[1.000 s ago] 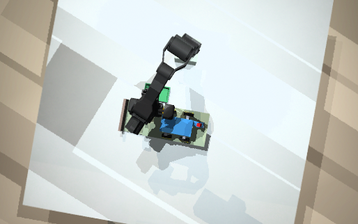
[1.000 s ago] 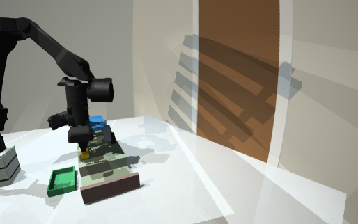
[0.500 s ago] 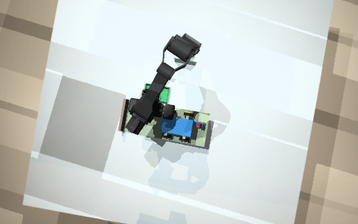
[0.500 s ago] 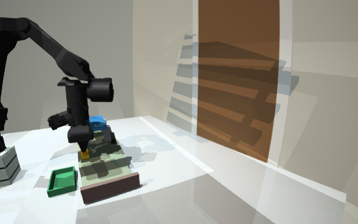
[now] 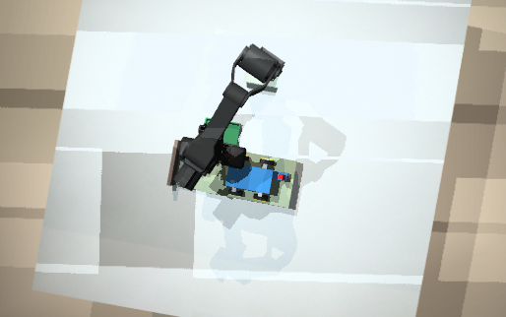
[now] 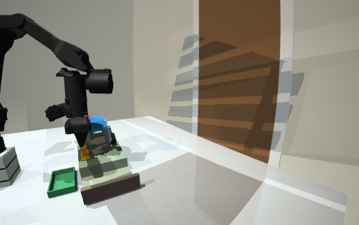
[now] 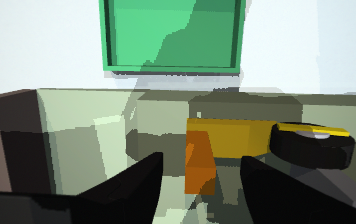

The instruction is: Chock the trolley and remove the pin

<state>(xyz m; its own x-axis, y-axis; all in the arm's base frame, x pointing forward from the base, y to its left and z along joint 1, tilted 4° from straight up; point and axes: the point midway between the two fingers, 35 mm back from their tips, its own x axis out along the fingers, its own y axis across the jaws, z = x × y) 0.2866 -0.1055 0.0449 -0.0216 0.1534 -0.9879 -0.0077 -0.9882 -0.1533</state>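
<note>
The yellow chock (image 7: 230, 137) lies on the ramp (image 7: 75, 130) (image 6: 105, 168) (image 5: 283, 197), with its right end against a black trolley wheel (image 7: 310, 147). Its orange handle (image 7: 200, 165) (image 6: 84, 152) stands upright between my fingers with a gap on each side. My gripper (image 7: 201, 162) (image 6: 83, 144) is open, pointing down just over the handle; in the overhead view the arm hides it. The blue trolley (image 5: 251, 179) (image 6: 97, 124) sits uphill of the chock. The red-headed stop pin (image 5: 281, 176) (image 6: 88, 116) is at its uphill end. The green tray (image 7: 107, 35) (image 6: 63, 171) (image 5: 232, 133) lies empty beside the ramp.
A dark brown lip (image 6: 112, 189) (image 5: 172, 162) closes the ramp's low end. The arm's base stands on a grey block (image 6: 8, 168) behind the tray. A tall brown panel (image 6: 241, 77) stands at the table's far side.
</note>
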